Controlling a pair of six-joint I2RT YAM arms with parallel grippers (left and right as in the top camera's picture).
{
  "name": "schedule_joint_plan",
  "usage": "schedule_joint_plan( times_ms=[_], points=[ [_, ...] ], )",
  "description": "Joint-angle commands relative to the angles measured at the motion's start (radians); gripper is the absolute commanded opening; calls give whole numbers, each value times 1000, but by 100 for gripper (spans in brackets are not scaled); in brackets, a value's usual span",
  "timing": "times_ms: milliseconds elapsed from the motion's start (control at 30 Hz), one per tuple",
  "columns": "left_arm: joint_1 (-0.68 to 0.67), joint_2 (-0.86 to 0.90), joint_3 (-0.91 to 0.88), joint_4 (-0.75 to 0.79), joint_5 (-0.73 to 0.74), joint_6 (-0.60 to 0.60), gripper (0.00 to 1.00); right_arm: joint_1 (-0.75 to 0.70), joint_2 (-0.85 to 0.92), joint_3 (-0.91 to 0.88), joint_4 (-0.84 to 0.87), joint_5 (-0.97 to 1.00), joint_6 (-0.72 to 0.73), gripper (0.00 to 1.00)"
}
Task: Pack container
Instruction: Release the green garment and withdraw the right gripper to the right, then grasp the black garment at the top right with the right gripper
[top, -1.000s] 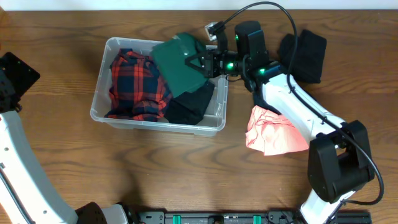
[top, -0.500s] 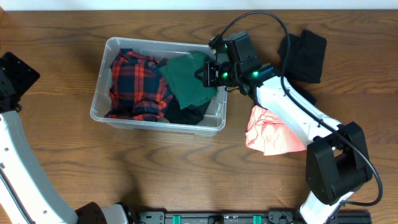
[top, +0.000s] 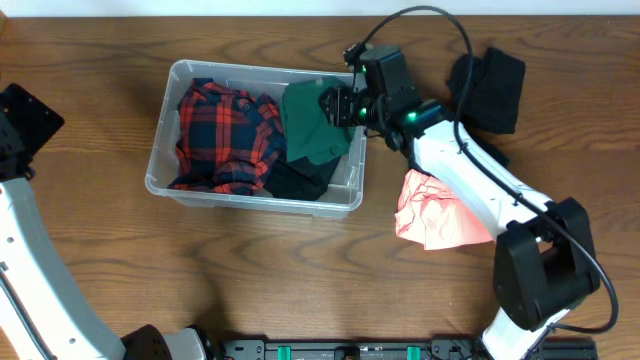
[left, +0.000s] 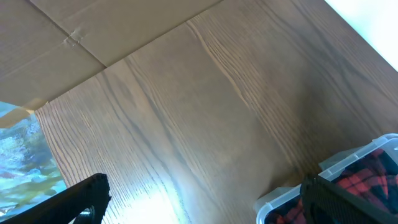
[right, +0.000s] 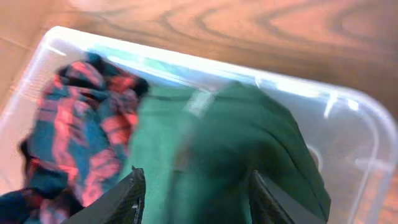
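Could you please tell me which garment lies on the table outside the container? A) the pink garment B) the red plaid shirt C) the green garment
A: the pink garment lies on the table right of the container, whereas the red plaid shirt and green garment sit inside it.

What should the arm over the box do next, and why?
Probably lift the right gripper straight up, clear of the container. Its jaws stand apart, the green garment lies inside beside the plaid shirt, and a pink cloth sits on the table.
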Motion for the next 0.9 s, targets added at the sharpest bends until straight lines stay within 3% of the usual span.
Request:
schedule_joint_plan(
  times_ms=[0,167,333,433,600,700,867],
  points=[
    [4,6,7,-2,-9,-3,98,-29,-109,93,-62,29,-58,53],
    [4,6,7,-2,-9,-3,98,-173,-179,162,-311,190,-54,55],
    [4,6,7,-3,-9,-3,98,-444,-186,163,-413,126,-13,58],
    [4,6,7,-2,-9,-3,98,-613,-139,163,-431,55,16,59],
    [4,6,7,-3,-9,-3,98,-807,14,162,-410,-55,16,77],
    [4,6,7,-2,-9,-3,98,-856,117,162,-380,-135,12,84],
    [4,6,7,-3,-9,-3,98,-876,288,162,-270,-254,13,85]
  ],
)
